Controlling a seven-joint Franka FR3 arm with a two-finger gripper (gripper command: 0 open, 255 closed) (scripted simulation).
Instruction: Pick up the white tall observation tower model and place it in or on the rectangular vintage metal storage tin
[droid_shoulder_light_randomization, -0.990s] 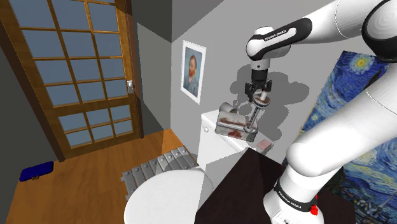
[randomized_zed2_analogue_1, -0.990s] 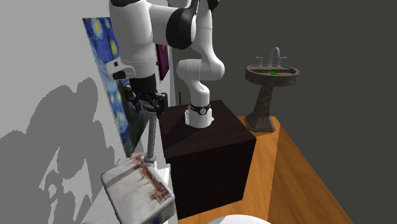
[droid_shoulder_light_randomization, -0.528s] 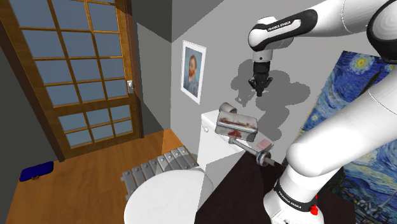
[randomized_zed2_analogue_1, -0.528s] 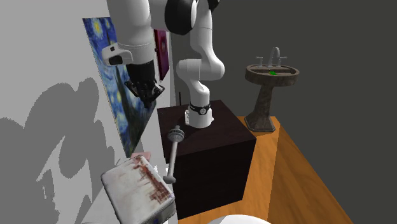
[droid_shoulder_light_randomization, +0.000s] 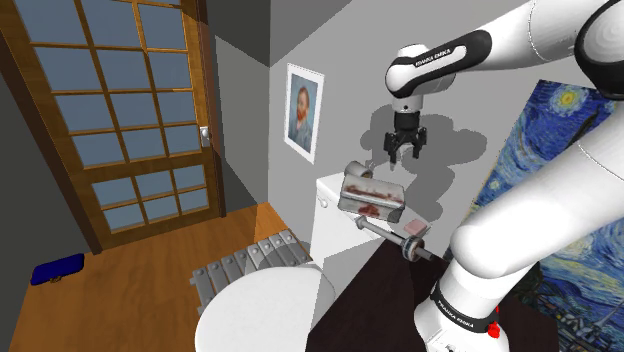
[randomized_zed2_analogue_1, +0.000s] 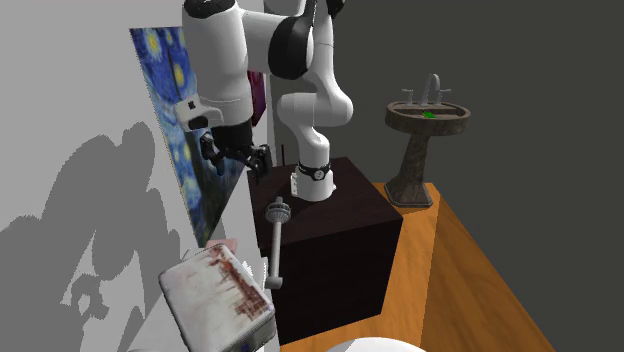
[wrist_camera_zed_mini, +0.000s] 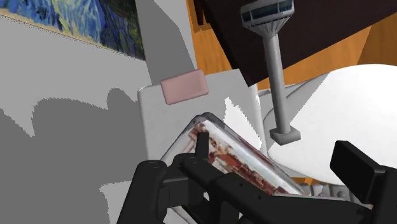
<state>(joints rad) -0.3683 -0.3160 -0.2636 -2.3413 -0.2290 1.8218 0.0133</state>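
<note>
Hovering where, the pincer (droid_shoulder_light_randomization: 405, 150)?
— Over the tin (droid_shoulder_light_randomization: 372, 196) on the toilet tank (droid_shoulder_light_randomization: 330, 215), jaws spread, empty.
— And the tower (droid_shoulder_light_randomization: 388, 235)?
— Slanting below, untouched, off the tank's edge nearest the stand (droid_shoulder_light_randomization: 375, 295).

We found the tin (droid_shoulder_light_randomization: 372, 196) to be silvery metal with a dull sheen, blotched with rough-looking reddish-brown patches. The tower model (wrist_camera_zed_mini: 278, 83) looked plain matt grey, of no material we could name. The floor (droid_shoulder_light_randomization: 150, 255) and door frame (droid_shoulder_light_randomization: 204, 80) were warm, lightly glossy wood, the arm (droid_shoulder_light_randomization: 520, 225) smooth glossy white, and the gripper (droid_shoulder_light_randomization: 405, 157) matt black.
</note>
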